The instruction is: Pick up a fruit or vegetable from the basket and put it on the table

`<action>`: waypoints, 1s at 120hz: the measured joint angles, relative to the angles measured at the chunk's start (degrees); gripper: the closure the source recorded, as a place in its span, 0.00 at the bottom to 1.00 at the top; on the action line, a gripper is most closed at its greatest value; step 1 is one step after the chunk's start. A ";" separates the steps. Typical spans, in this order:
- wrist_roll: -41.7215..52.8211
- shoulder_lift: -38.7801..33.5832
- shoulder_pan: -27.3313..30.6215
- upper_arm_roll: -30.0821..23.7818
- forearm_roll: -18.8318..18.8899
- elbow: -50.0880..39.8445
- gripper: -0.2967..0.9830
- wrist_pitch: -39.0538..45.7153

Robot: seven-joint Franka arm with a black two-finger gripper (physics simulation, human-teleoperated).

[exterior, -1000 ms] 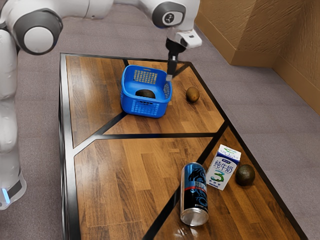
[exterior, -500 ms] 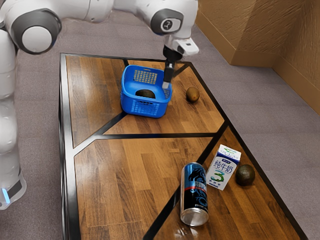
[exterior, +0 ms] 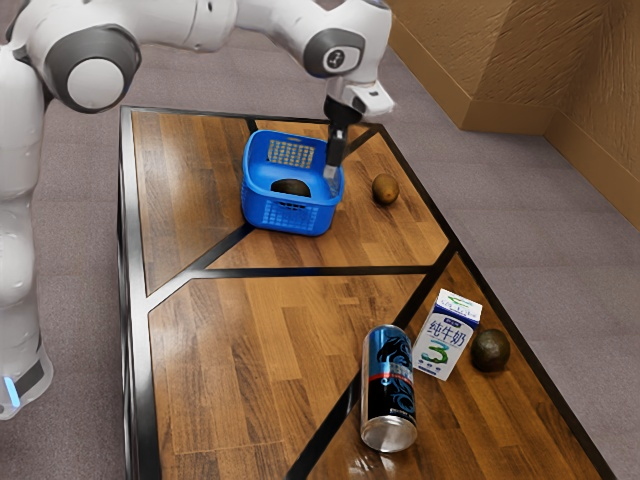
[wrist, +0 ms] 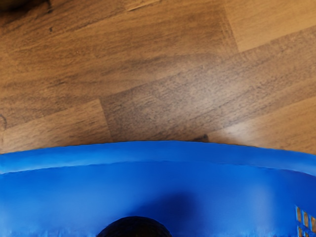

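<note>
The milk carton at the exterior view's near right reads "纯牛奶" in dark characters above a large green mark like a 3. Beside it lies a black and blue can with a red band and bare silvery metal at its base; its small print is too fine to read.

The dark fruit lies inside the basket, near the middle. Its long axis appears to run left to right, but the near wall hides its lower part, so which way its ends point cannot be told. The basket is glossy blue plastic with rounded corners and lattice sides.

The gripper reaches down at the basket's right side; whether it is open or closed cannot be told.

A brown oval fruit rests right of the basket, and a dark, rough, round fruit right of the carton, on the wood-grain table with black strips.
</note>
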 joint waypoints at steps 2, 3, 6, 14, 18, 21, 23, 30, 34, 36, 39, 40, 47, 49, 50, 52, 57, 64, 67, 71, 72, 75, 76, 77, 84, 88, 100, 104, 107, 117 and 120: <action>0.02 0.11 0.03 0.22 -0.01 -0.01 0.25 0.03; 0.03 0.18 0.05 0.33 -0.01 -0.02 0.25 0.05; 0.06 0.48 0.04 0.67 -0.03 -0.03 0.25 0.09; 0.13 1.45 0.03 1.40 -0.04 -0.03 0.25 0.38; 0.16 1.99 -0.11 1.91 -0.04 -0.05 0.25 0.78; 0.19 2.37 -0.12 2.29 -0.06 -0.07 0.25 1.05; 0.21 2.61 -0.07 2.47 -0.06 -0.09 0.25 1.22; 0.27 3.32 -0.04 3.13 -0.08 -0.18 0.25 1.72; 0.30 3.80 0.03 3.44 -0.09 -0.20 0.25 1.94; 0.31 4.04 0.07 3.55 -0.10 -0.20 0.25 2.04; 0.33 4.35 0.24 3.69 -0.11 -0.21 0.25 2.18; 0.33 4.44 0.32 3.72 -0.12 -0.21 0.25 2.22; 0.37 5.21 0.62 4.44 -0.17 -0.29 0.25 2.48; 0.38 5.36 0.71 4.61 -0.18 -0.32 0.25 2.55; 0.39 5.42 0.74 4.69 -0.18 -0.33 0.25 2.57; 0.40 5.51 0.79 4.81 -0.19 -0.37 0.25 2.62; 0.42 5.82 0.83 5.09 -0.19 -0.41 0.25 2.74; 0.46 5.98 0.67 5.21 -0.15 -0.42 0.25 2.85; 0.48 6.03 0.55 5.21 -0.13 -0.46 0.25 2.87; 0.51 6.07 0.41 5.18 -0.09 -0.55 0.25 2.87; 0.52 6.08 0.39 5.16 -0.08 -0.58 0.25 2.86; 0.54 6.09 0.33 5.08 -0.06 -0.64 0.25 2.83; 0.54 6.10 0.31 5.05 -0.05 -0.66 0.25 2.82; 0.55 6.10 0.29 5.03 -0.05 -0.67 0.25 2.81; 0.59 6.10 0.17 4.89 -0.02 -0.72 0.25 2.68; 0.66 6.07 0.07 4.85 0.00 -0.75 0.25 2.59; 0.92 5.67 -0.24 4.85 0.02 -0.79 0.25 1.64; 0.99 5.53 -0.25 4.91 0.04 -0.79 0.25 0.97; 1.04 5.44 -0.24 4.93 0.07 -0.76 0.25 0.38; 1.19 5.23 -0.24 5.12 0.17 -0.63 0.25 -1.72; 1.22 5.23 -0.24 5.16 0.20 -0.61 0.25 -2.21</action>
